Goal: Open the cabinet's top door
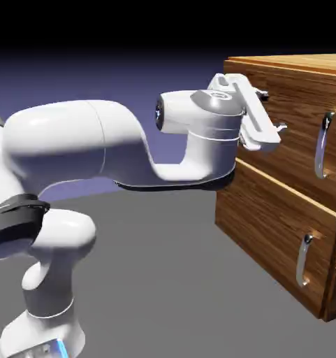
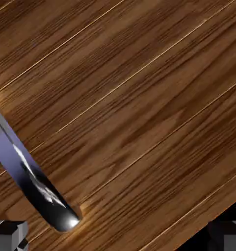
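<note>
I am holding my gripper [image 1: 272, 112] tilted in front of the cabinet [image 1: 268, 210], jaws spread as wide as they go and gripping nothing. I am facing the top door [image 1: 296, 129]; its long silver handle [image 1: 323, 145] is sitting off to one side, showing as a bar [image 2: 31, 181] at my view's lower left.
</note>
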### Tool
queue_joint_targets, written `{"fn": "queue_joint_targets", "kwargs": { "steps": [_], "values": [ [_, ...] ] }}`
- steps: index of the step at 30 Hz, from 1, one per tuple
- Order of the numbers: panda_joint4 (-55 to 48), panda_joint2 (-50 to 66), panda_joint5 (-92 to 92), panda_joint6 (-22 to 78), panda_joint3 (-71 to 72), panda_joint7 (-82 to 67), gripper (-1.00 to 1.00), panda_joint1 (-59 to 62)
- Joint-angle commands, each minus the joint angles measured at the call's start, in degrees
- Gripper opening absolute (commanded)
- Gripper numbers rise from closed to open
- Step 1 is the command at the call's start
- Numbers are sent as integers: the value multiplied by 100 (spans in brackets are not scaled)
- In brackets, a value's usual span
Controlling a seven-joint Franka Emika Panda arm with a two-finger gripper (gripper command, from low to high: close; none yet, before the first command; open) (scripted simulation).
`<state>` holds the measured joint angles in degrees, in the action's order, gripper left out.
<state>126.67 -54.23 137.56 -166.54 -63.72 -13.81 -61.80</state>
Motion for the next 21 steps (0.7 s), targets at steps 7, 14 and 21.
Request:
{"fn": "queue_joint_targets", "kwargs": {
  "steps": [7, 14, 21],
  "values": [
    [-435, -274, 1745, 95, -808, -714, 100, -775],
    [-887, -410, 2811, 142, -1414, -1143, 100, -1452],
    [-1417, -208, 2844, 226, -1764, -1019, -100, -2067]
  ]
}}
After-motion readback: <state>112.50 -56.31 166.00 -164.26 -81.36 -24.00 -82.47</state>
